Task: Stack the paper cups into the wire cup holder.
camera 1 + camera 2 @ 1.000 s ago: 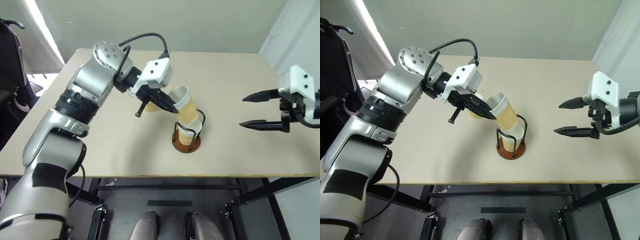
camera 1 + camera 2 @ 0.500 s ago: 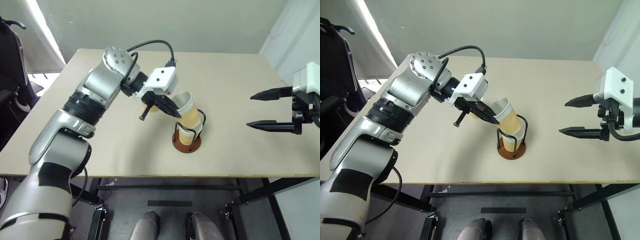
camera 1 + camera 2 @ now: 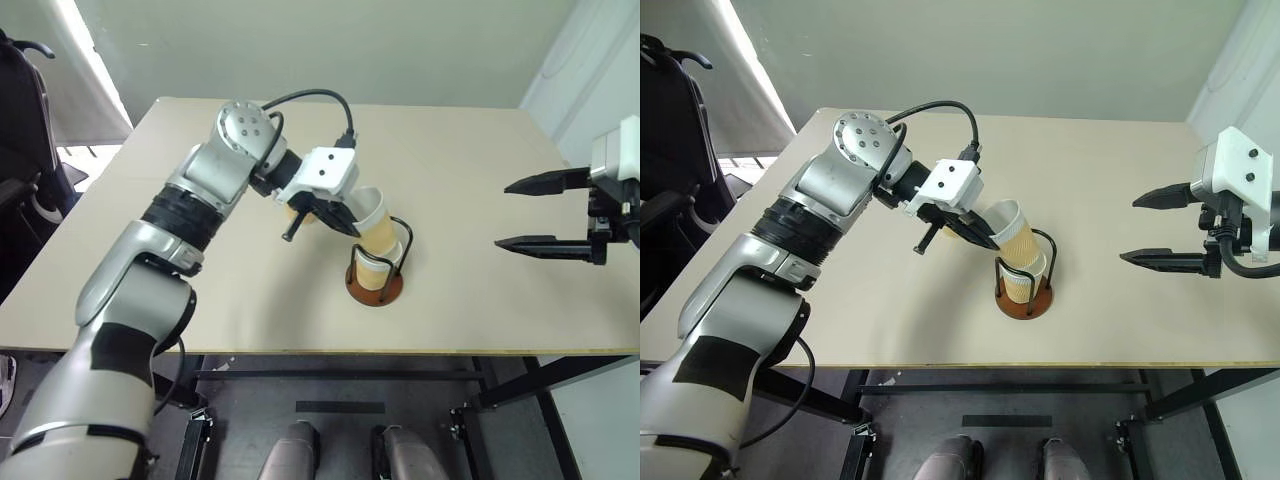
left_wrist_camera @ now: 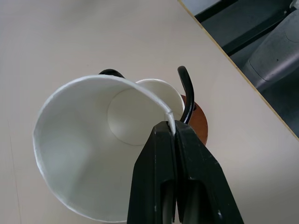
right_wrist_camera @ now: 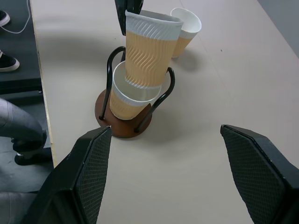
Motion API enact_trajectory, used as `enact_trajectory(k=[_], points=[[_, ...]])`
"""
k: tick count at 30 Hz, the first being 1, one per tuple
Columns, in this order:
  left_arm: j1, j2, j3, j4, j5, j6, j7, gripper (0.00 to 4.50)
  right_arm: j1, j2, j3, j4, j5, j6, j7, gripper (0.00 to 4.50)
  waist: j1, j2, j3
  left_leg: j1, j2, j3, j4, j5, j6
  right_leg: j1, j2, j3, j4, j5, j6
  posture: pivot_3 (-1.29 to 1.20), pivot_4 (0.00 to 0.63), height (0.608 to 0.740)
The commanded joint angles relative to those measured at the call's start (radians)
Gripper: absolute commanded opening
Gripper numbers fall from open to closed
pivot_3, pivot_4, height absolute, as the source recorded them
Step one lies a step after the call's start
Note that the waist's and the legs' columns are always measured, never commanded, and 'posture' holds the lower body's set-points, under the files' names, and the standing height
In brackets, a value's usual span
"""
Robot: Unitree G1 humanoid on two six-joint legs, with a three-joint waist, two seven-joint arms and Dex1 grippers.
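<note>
Wire cup holder (image 5: 124, 122) is sitting nr the front edge of the table (image 3: 480, 170), abt midway along it: reddish-brown disc base w/ thin black wire loops rising round it. One paper cup (image 5: 127, 99) is already standing upright inside the loops, tan ribbed wall, white rolled rim, white inside.

Second cup (image 5: 148, 49) is being fed into that first one: its bottom is entering the seated cup's mouth, but it's tilting, top leaning away from the front edge toward the left arm. Left gripper (image 4: 174, 135) is pinching the rim wall of this cup, fingers clamped tight w/ one inside and one outside the rim, which is bending slightly at the pinch.

Right gripper (image 3: 545, 214) is hanging over the right edge of the table, jaws spread wide, carrying nothing, well apart from the holder.

Third cup (image 5: 186, 27) is waiting upright on the table just behind the holder, farther from the front edge, partly hidden behind the left gripper in the head views.

Doing this step well, imo: straighten the tilted cup so its axis lines up w/ the seated one, then press straight down until it nests; letting go while leaning risks it tipping out over a wire loop. Thin rim grip means gentle force, or the paper may crease.
</note>
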Motion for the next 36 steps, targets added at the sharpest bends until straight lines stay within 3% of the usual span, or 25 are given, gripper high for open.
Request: enact_trajectory(k=[1,18,33,36], points=[[-0.025,-0.015,0.047,0.002,0.011,-0.027,-0.032,0.03,-0.012,-0.025,-0.046,-0.009,0.003,-0.012,-0.007,3.77,0.000,0.000,0.000,0.000,0.000,0.000,0.001,0.000,0.000,0.000,0.000,0.000,0.000,0.000,0.000,0.00,0.150,0.740],[-0.013,0.022,-0.024,-0.035,-0.024,-0.019,-0.032,0.03,0.002,-0.025,-0.051,-0.024,0.009,-0.003,-0.016,3.77,0.001,0.000,0.000,-0.001,0.000,0.001,0.009,-0.004,0.005,0.002,0.000,0.000,0.001,-0.001,0.003,0.00,0.150,0.740],[0.002,-0.003,-0.016,-0.019,0.001,-0.032,-0.032,0.03,0.015,-0.025,-0.046,-0.026,0.004,-0.008,-0.021,3.77,0.002,0.000,0.000,-0.001,-0.001,0.001,0.011,-0.005,0.005,0.003,-0.001,0.001,0.000,0.000,0.004,0.00,0.150,0.740],[-0.003,-0.006,-0.016,-0.004,0.016,-0.050,-0.032,0.59,0.017,-0.025,-0.047,-0.026,0.003,-0.008,-0.023,3.77,0.002,0.000,0.000,-0.001,-0.001,0.001,0.011,-0.005,0.005,0.003,-0.001,0.001,0.000,0.000,0.004,0.00,0.150,0.740]])
